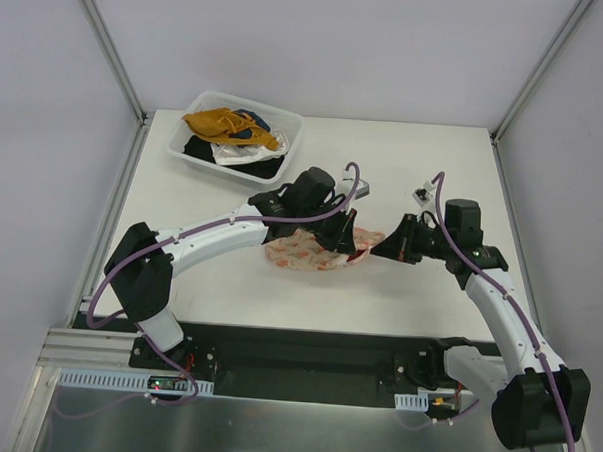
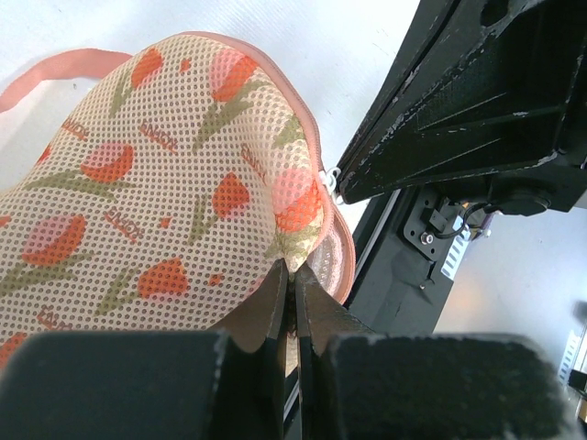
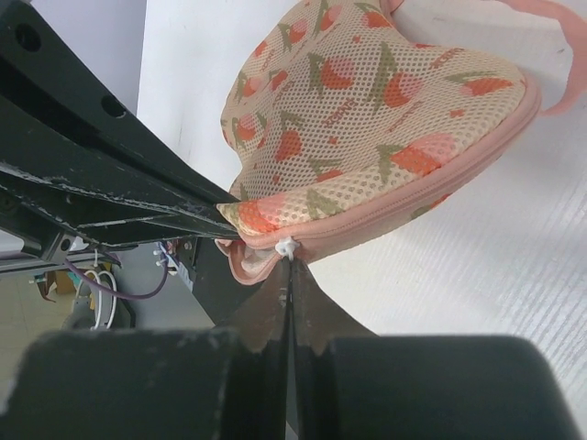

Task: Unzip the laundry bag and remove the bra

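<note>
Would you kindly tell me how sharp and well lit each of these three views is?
Top external: even light, soft shadows, the laundry bag small yet clear. Left wrist: its mesh crisp, the near jaws a dark blur. Right wrist: the zipper pull sharp, the table glaring white.

You are looking at a laundry bag [image 2: 165, 202] of soft open-weave mesh cloth, dotted with tiny holes and edged in a smooth pink fabric band, with a small white plastic zipper pull [image 3: 287, 247] at its rim. The left tool [image 2: 292, 272] and right tool [image 3: 289, 268] are showing matt black plastic, scuffed pale along the edges, while the white worktop [image 3: 477, 302] is reading as matt and faintly ribbed.
</note>
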{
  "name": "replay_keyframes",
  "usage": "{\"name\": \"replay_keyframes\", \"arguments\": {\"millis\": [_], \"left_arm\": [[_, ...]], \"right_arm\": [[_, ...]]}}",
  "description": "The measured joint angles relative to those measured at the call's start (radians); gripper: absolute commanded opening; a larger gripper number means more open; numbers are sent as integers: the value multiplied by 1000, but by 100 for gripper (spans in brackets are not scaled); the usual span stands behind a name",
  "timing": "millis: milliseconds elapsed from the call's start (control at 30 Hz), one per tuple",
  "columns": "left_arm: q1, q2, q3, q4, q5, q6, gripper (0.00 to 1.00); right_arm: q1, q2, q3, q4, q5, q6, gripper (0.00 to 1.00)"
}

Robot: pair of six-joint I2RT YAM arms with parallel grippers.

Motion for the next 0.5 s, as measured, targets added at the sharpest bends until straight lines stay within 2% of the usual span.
{"name": "replay_keyframes", "arguments": {"millis": [333,500], "left_arm": [[6,0,0,0,2,0,0],[6,9,6,-2,13,1,0]], "right_arm": [[0,-9,2,-35,29,-13,1],[0,-46,18,-72,90,-26,1]]}}
